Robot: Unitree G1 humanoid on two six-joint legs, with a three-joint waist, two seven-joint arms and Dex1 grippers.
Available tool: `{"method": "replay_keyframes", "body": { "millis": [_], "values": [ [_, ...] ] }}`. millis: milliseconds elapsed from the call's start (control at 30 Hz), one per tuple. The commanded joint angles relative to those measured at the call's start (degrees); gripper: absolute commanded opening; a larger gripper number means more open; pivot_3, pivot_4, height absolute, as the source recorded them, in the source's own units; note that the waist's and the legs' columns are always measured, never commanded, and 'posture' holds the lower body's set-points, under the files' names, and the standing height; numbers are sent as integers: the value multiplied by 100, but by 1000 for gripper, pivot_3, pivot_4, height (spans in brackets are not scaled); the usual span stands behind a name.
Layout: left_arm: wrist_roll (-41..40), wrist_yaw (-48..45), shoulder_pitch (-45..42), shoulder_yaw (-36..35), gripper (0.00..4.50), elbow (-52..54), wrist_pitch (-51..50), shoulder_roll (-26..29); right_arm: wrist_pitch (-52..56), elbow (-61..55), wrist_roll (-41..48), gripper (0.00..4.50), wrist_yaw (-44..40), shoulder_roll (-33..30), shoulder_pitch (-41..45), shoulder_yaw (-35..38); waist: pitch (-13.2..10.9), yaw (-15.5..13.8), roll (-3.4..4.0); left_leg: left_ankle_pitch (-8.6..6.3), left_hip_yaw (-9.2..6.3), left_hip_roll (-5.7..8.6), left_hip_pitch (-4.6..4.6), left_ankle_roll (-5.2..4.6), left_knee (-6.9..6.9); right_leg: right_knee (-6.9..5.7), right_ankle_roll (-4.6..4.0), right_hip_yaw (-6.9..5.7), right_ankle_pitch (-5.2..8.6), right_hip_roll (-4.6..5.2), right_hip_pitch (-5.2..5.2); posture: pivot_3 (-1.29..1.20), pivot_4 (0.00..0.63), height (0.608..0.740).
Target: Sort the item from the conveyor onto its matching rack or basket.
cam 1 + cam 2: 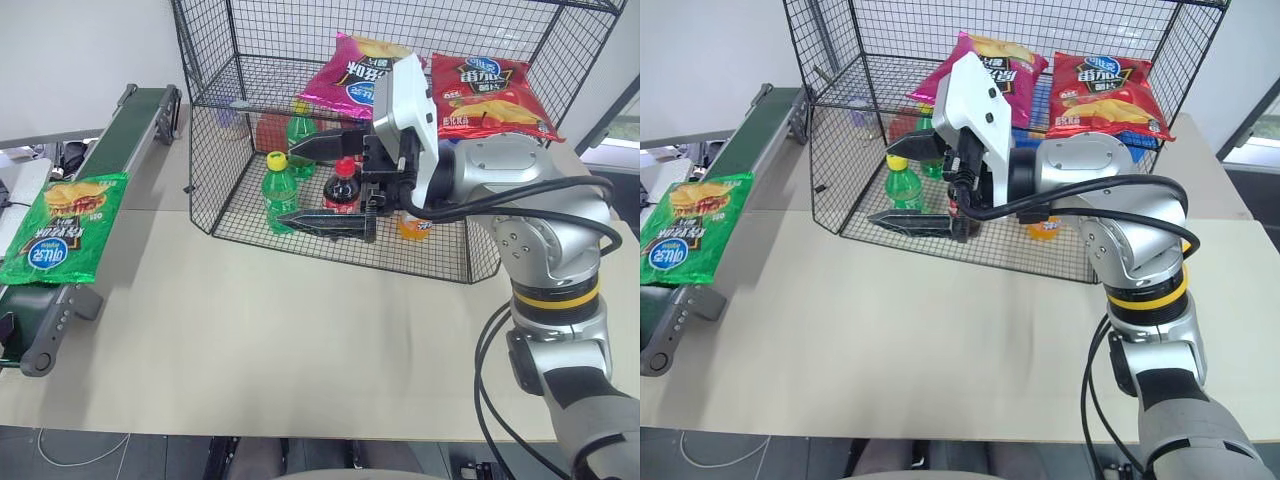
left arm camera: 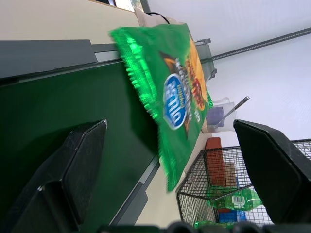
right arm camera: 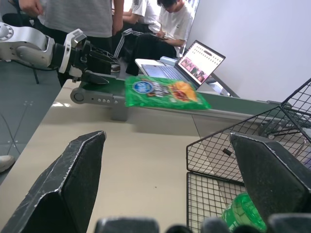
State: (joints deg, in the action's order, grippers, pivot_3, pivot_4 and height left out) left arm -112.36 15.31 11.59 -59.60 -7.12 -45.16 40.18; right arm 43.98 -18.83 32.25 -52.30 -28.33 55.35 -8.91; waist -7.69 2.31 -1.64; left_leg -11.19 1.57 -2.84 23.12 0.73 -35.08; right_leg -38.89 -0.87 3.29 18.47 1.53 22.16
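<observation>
Head views: right gripper (image 1: 322,185) raised in front of the black wire rack (image 1: 455,262), fingers spread wide and empty, pointing across toward the conveyor (image 1: 115,145). Well off beyond those fingertips, green chip bag (image 1: 65,227) lying flat on the belt near its end roller, one edge overhanging the frame. Behind the gripper, on the upper shelf, a magenta bag (image 1: 352,72) and a red bag (image 1: 490,98); bottles (image 1: 279,188) on the rack floor just past the fingers.

Left wrist view: left gripper (image 2: 182,165) splayed apart, nothing between the fingers; green chip bag ahead of them on the belt, not yet bracketed, near but apart.

Right wrist view: left gripper at the belt's end, just short of the bag (people and a laptop (image 3: 192,65) beyond the conveyor).

Risks, as judgement: slick foil and a flat lie likely to let a finger skate over the bag or shove it off the overhanging edge; a thin pinch at the seam could slip in transit.
</observation>
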Motion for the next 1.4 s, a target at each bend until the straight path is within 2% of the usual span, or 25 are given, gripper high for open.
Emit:
{"method": "replay_keyframes", "body": {
  "millis": [33,533,567,600,733,867,900,1033,1133,1233,1367,1400],
  "values": [
    [-64,91,-104,-46,4462,156,-34,-73,-25,-84,26,4500,83,-4,155,135,0,8,0,0,0,0,0,0,0,0,0,0,0,0,0,0,150,740],
    [-61,404,-16,52,4462,816,245,-336,-80,-25,41,4500,218,74,163,155,0,-6,1,0,0,2,1,0,2,3,0,13,0,7,0,0,150,740],
    [-60,407,-6,52,3960,840,265,-341,-87,-19,35,4500,223,84,164,151,0,-6,1,0,0,2,1,0,2,3,0,13,0,7,0,0,150,740],
    [-61,396,-3,41,3801,880,284,-355,-94,-13,28,4500,225,90,165,147,0,-2,0,0,0,2,1,0,2,3,0,14,0,6,0,0,150,740],
    [-64,373,-35,4,2193,969,363,-377,-130,26,-4,4500,223,112,177,131,0,17,0,0,0,0,1,0,3,3,0,14,0,2,1,0,150,740],
    [-63,337,-73,-37,402,1053,484,-379,-167,62,-29,4500,228,134,180,118,0,13,0,0,0,0,1,0,3,4,0,15,0,2,0,0,150,740],
    [-64,319,-89,-69,88,1105,497,-381,-170,61,-35,4500,232,129,173,126,0,10,0,0,0,0,1,0,3,4,0,15,0,2,0,0,150,740],
    [-64,130,-205,-199,88,1337,520,-277,-309,104,-146,4500,274,81,100,177,0,6,0,0,0,1,3,0,3,5,0,14,0,2,0,0,150,740],
    [-64,75,-602,-204,88,1686,340,-132,-704,253,-425,4500,222,-70,-76,188,0,-8,-2,0,0,2,3,1,2,8,0,13,0,0,0,0,150,740],
    [-64,-164,-1071,-132,88,2227,-26,192,-854,300,-337,4500,250,-82,-243,451,-1,-40,-18,1,0,3,6,2,2,14,0,13,0,-6,-3,0,150,740],
    [-64,-450,-1679,95,88,2435,-446,503,-917,281,-276,4500,348,-43,-347,640,-4,-49,-9,2,8,14,6,4,9,18,0,11,0,-14,-1,0,150,740],
    [-64,-551,-1950,359,88,2485,-545,643,-932,282,-271,4500,430,3,-306,700,-5,-30,-4,2,17,14,2,4,13,18,0,12,0,-13,-1,0,150,740]
  ]
}}
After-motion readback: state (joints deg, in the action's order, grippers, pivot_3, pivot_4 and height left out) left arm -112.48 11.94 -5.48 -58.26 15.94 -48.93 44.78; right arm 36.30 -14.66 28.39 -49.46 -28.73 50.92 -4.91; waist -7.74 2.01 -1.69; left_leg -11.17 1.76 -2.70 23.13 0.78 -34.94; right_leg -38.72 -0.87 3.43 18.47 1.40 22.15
